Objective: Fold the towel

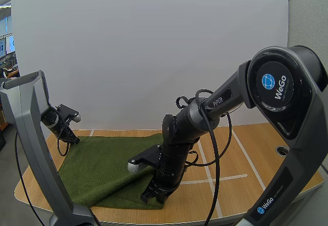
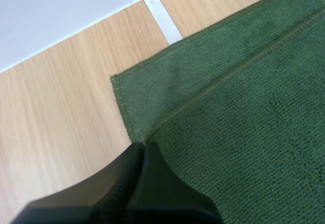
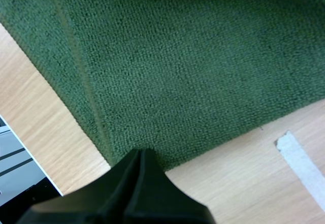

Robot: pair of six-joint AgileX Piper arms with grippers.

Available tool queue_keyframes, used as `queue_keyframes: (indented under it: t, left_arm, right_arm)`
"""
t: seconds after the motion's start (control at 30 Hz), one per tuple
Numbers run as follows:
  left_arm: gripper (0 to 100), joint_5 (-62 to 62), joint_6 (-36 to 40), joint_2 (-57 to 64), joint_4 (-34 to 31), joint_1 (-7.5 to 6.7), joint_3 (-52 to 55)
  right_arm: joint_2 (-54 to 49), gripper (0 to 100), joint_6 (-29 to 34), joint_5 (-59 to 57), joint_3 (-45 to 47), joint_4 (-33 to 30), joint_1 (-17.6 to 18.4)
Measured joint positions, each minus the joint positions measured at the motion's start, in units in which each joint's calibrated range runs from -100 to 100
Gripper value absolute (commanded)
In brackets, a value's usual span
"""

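Green towel point(image 1: 102, 164): judged soft, light, limp; best pinched at corners. Left gripper point(image 2: 143, 147), right gripper point(image 3: 142, 154): both closed, tips at towel corners.

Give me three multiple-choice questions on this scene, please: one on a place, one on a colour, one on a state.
1. Where are the right jaws?
A. at the near right corner of the towel
B. at its far left corner
C. high in the air, away from it

2. What colour is the towel?
A. white
B. green
C. red

3. How do the left jaws stand?
A. wide open
B. shut, tips at a towel corner
C. half open, off the towel

Answers:
1 A: the high view shows them down at that corner.
2 B: the cloth is green in every view.
3 B: the left wrist view shows one dark wedge whose tip meets the upper layer's corner.
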State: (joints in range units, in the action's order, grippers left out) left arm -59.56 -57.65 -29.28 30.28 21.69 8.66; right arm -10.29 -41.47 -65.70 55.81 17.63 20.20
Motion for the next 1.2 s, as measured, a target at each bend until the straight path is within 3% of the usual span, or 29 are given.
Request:
queue_keyframes:
  t: [0.7,0.9,0.97,1.03,1.2]
  left_arm:
    - [0,-7.3,0.0,0.0,2.5,-0.16,-7.1]
    - [0,-7.5,0.0,0.0,2.8,-1.57,-8.9]
    - [0,-6.5,0.0,0.0,2.8,-3.15,-9.4]
    - [0,-4.5,0.1,0.0,2.3,-3.83,-9.4]
    - [0,0.2,0.3,-0.5,-0.7,-4.02,-9.5]
  right_arm:
    - [3.4,0,0.0,-0.6,-0.5,0.0,0.0]
    - [3.4,0,0.0,-0.6,-0.5,0.0,0.0]
    - [3.4,0,0.0,-0.9,-0.5,0.0,0.0]
    - [3.4,0,0.0,-0.9,-0.5,0.0,0.0]
    - [3.4,0,0.0,-1.0,-0.5,0.0,0.0]
